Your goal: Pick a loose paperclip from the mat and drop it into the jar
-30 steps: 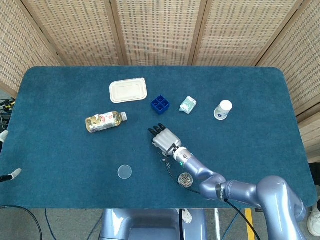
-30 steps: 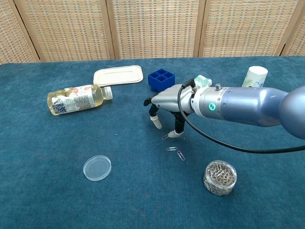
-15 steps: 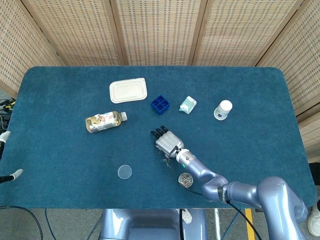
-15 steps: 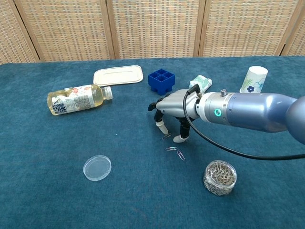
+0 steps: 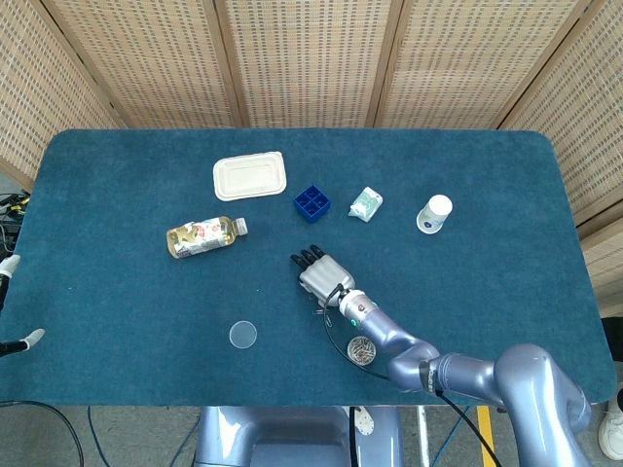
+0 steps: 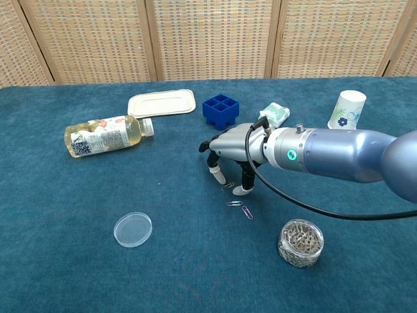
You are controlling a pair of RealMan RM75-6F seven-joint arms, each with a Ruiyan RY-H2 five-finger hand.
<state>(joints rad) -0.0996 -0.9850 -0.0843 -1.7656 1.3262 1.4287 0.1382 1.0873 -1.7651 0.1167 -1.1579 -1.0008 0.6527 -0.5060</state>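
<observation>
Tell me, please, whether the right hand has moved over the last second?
Yes. The right hand has come down toward the loose paperclips on the mat, its fingers now nearer them than before.

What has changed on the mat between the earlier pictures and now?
The right hand came down over the loose paperclips, its fingertips now at the mat beside the nearest one; nothing visibly picked up yet. The jar, lid, bottle and the three paperclips stayed in place.

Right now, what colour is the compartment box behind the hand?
Blue, clearest in the chest view: box, behind the right hand.
</observation>
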